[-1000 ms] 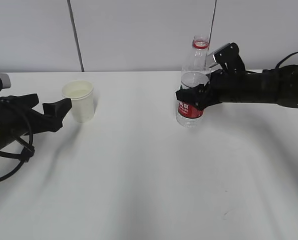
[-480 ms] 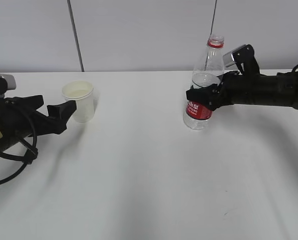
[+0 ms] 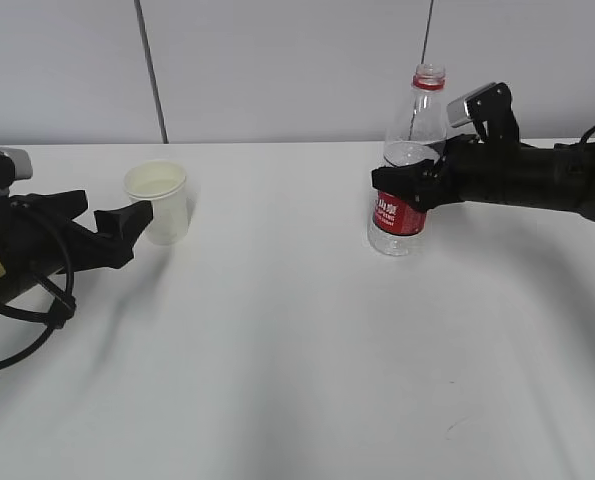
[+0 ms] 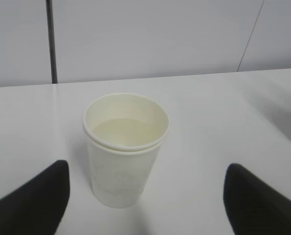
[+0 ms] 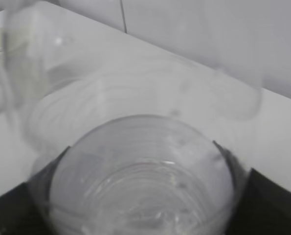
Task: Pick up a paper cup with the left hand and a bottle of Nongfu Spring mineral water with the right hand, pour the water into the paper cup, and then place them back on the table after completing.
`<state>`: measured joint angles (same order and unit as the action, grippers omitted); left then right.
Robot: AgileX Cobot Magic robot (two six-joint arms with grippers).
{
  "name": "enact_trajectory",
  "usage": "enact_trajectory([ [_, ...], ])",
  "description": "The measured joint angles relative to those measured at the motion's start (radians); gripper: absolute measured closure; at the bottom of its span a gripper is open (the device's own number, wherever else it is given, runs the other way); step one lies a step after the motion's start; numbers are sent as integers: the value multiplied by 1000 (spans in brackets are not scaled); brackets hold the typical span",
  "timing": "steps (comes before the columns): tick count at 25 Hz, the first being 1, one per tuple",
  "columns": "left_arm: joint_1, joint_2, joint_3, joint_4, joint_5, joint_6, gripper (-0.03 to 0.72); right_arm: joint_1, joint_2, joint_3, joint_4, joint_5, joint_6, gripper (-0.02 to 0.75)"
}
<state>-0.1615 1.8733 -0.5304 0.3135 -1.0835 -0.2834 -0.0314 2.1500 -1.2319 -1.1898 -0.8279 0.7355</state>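
Black left hand (image 3: pixel 22 255): low at the left edge of the exterior view, yellow sticker on its flank, loose cables looping underneath.
Left tool (image 4: pixel 145 171): released and spread wide! Two dark fingers (image 4: pixel 33 200) poke up in the lower corners of the left wrist view, gripping nothing.
Paper cup (image 3: pixel 160 203): upright on the bench, left of centre, just ahead of those spread tips. In the wrist view it sits framed between them, clear of both. From the exterior view one tip overlaps its left wall, and I can't tell whether it touches. Off-white, open-topped, pale and flat inside; liquid or bare bottom, I can't say.
Bench (image 3: pixel 277 350): plain matte white across the lower frame, one faint scuff at lower right.
Wall (image 3: pixel 277 60): grey panels behind, a dark seam at upper left and a thinner one at upper right.
Bottle (image 3: pixel 414 120): right of centre, standing upright, no cap on it, a red ring at the neck and a red label round the middle. Whether its base rests on the bench or hangs just off it, I can't tell.
Water (image 3: pixel 397 243): clear, showing below the label, with the level line up near the shoulder.
Right tool (image 3: pixel 402 185): clamped on the bottle at label height, a finger on each side. In the right wrist view the clear body fills the gap from one black finger to the other.
Right hand (image 3: pixel 537 180): reaching in level from the right edge, silver-grey block on top near the wrist.
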Motion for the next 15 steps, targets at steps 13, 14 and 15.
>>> enact_trajectory([
  [13,0,0,0,0,0,0,104,18,23,0,24,-26,-65,145],
  [14,0,0,0,0,0,0,104,18,23,0,24,-26,-65,145],
  [15,0,0,0,0,0,0,104,18,23,0,24,-26,-65,145],
])
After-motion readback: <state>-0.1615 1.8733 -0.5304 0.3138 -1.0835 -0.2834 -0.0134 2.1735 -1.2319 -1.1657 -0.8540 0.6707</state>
